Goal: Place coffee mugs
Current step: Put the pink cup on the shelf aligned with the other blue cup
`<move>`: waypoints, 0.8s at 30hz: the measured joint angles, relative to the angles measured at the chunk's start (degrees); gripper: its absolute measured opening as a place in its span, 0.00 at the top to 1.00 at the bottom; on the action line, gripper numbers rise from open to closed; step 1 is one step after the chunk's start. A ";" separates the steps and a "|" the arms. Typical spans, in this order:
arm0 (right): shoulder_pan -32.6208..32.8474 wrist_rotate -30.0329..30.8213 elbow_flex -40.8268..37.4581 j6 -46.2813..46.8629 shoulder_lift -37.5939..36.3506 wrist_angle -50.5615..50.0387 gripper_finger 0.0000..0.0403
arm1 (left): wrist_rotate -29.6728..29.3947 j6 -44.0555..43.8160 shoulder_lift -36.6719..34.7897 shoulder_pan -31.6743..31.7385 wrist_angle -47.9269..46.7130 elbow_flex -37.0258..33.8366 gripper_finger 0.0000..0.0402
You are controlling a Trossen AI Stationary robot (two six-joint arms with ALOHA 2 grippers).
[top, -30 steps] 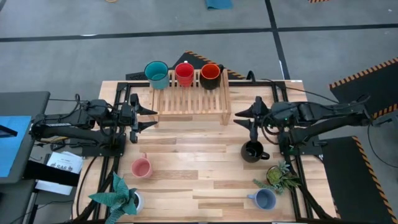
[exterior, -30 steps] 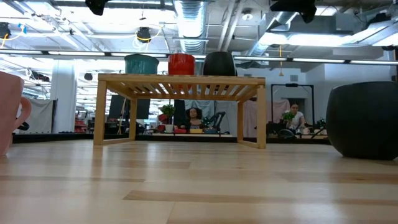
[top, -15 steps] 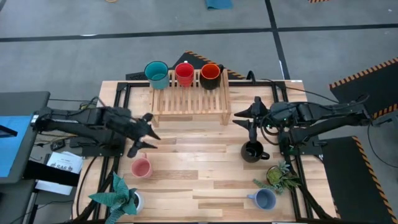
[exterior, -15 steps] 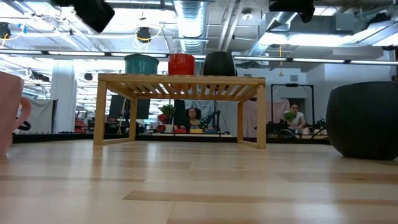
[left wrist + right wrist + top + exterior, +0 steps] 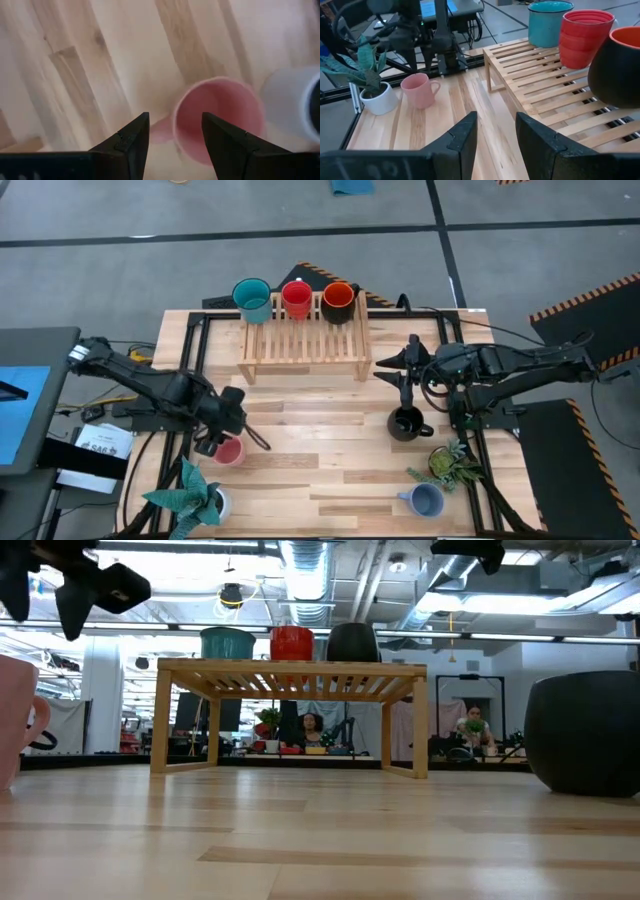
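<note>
The pink mug (image 5: pixel 232 454) stands upright on the table's near left part. My left gripper (image 5: pixel 227 437) hangs open above it, pointing down; in the left wrist view its fingers (image 5: pixel 131 142) frame the pink mug's (image 5: pixel 220 117) handle side without touching. The teal mug (image 5: pixel 252 300), red mug (image 5: pixel 296 298) and orange-and-dark mug (image 5: pixel 338 300) stand along the far edge of the wooden rack (image 5: pixel 305 345). The black mug (image 5: pixel 405 423) sits on the table below my open right gripper (image 5: pixel 404 366). The pale blue mug (image 5: pixel 427 500) stands near the right front corner.
A leafy plant in a white pot (image 5: pixel 195 498) stands close to the pink mug on its near side, and its pot (image 5: pixel 295 105) shows in the left wrist view. A second plant (image 5: pixel 450 463) sits between the black and pale blue mugs. Bare wood (image 5: pixel 320 450) lies mid-table.
My left arm has swung from beside the rack's left end toward the table's near edge, tipped its fingers downward and come over the pink mug. No mug has moved.
</note>
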 joint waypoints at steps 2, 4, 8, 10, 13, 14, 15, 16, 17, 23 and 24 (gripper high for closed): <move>0.00 0.00 0.00 0.01 0.00 -0.02 0.60 | -1.57 0.87 1.79 -1.63 -0.13 0.02 0.59; 0.00 0.00 0.00 0.01 0.00 -0.04 0.60 | -1.76 1.00 3.51 -2.79 -0.08 0.02 0.59; 0.00 0.02 0.00 -0.01 0.00 -0.09 0.60 | -1.84 1.10 6.33 -4.69 0.10 0.02 0.59; 0.00 0.02 0.00 -0.01 0.00 -0.12 0.60 | -2.39 1.89 7.59 -5.40 0.45 0.02 0.59; 0.00 0.02 0.00 -0.01 0.00 -0.12 0.60 | -3.92 3.56 9.49 -6.08 0.38 0.02 0.59; 0.00 0.02 0.00 -0.01 0.00 -0.13 0.60 | -4.34 4.11 10.21 -6.11 0.41 0.02 0.59; 0.00 0.02 0.00 -0.01 0.00 -0.13 0.60 | -4.53 4.59 11.01 -6.11 0.37 0.02 0.59; 0.00 0.02 0.00 -0.01 0.00 -0.13 0.60 | -4.69 4.99 11.75 -6.11 0.37 0.02 0.59; 0.00 0.02 0.00 -0.01 0.00 -0.13 0.60 | -4.71 5.31 12.53 -6.11 0.39 0.02 0.59; 0.00 0.03 0.00 -0.04 0.00 -0.13 0.60 | -4.71 6.06 17.12 -6.11 0.44 0.02 0.59; 0.00 0.04 0.00 -0.05 0.00 -0.13 0.60 | -4.71 6.06 17.71 -6.11 0.44 0.02 0.59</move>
